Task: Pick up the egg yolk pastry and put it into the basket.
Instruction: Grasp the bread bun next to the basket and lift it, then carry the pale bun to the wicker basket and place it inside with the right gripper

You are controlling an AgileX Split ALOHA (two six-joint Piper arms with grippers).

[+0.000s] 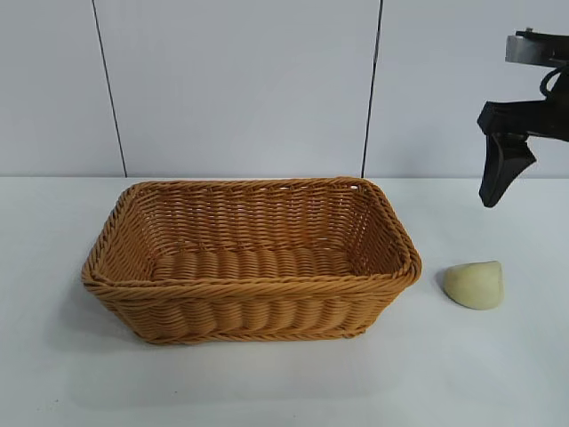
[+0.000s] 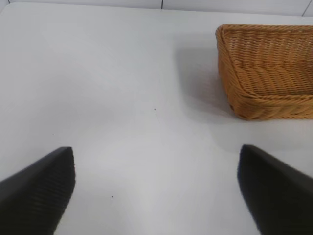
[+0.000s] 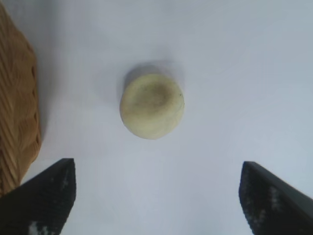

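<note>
The egg yolk pastry (image 1: 475,284) is a small pale yellow dome lying on the white table just right of the basket (image 1: 253,258), apart from it. The basket is a large orange-brown wicker one and holds nothing. My right gripper (image 1: 500,178) hangs above and behind the pastry, well off the table. In the right wrist view the pastry (image 3: 152,105) lies ahead of the open, empty right gripper (image 3: 157,196). My left gripper (image 2: 156,193) is open and empty over bare table, out of the exterior view, with the basket's corner (image 2: 266,73) ahead of it.
The white table (image 1: 498,374) runs back to a pale panelled wall (image 1: 240,80). The basket's side (image 3: 17,112) shows at the edge of the right wrist view.
</note>
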